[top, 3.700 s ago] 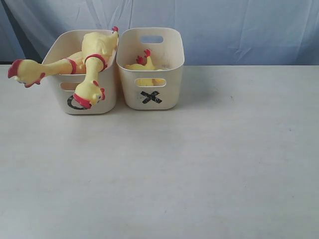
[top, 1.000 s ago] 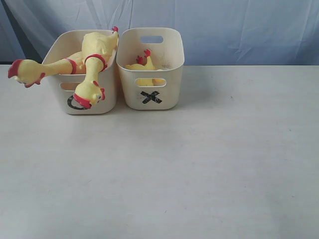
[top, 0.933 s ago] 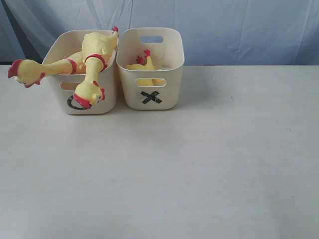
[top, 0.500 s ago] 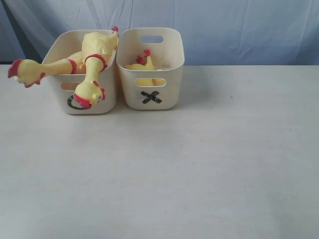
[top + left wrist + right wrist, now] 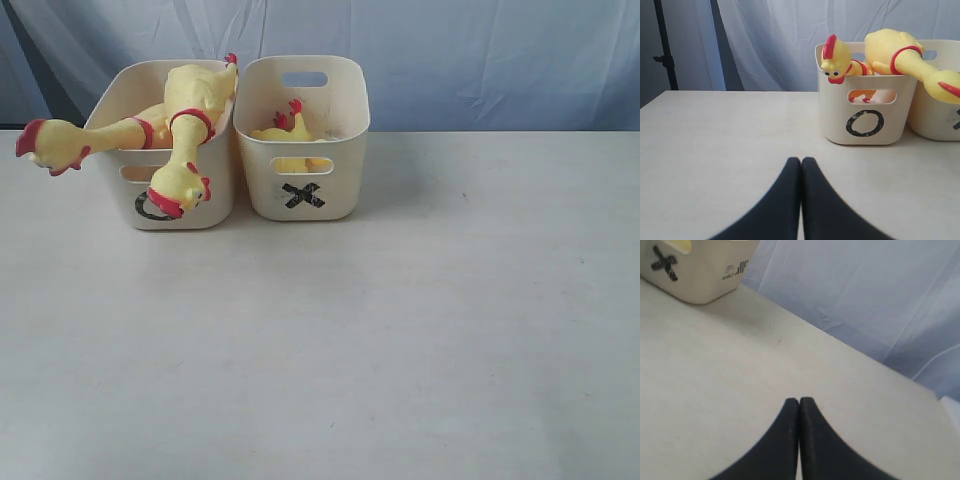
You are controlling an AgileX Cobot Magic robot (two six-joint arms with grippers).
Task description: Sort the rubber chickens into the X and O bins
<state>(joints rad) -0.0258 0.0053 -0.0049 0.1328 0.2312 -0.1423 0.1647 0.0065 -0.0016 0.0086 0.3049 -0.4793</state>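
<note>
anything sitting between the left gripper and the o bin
Nothing. In the left wrist view, only bare table lies between the shut left gripper and the O bin.

I see my left gripper (image 5: 801,167), black jaws pressed together, over the pale table (image 5: 715,140). Ahead, 2 yellow rubber chickens (image 5: 890,50) hang over the rim of the cream plastic O-marked tub (image 5: 835,117).

O-marked bin (image 5: 835,115), X-marked bin (image 5: 345,195)

exterior: raised, front-on; left wrist — low, shares O bin (image 5: 835,115) (image 5: 220,205); right wrist — low, shares X bin (image 5: 705,275) (image 5: 340,170)
</note>
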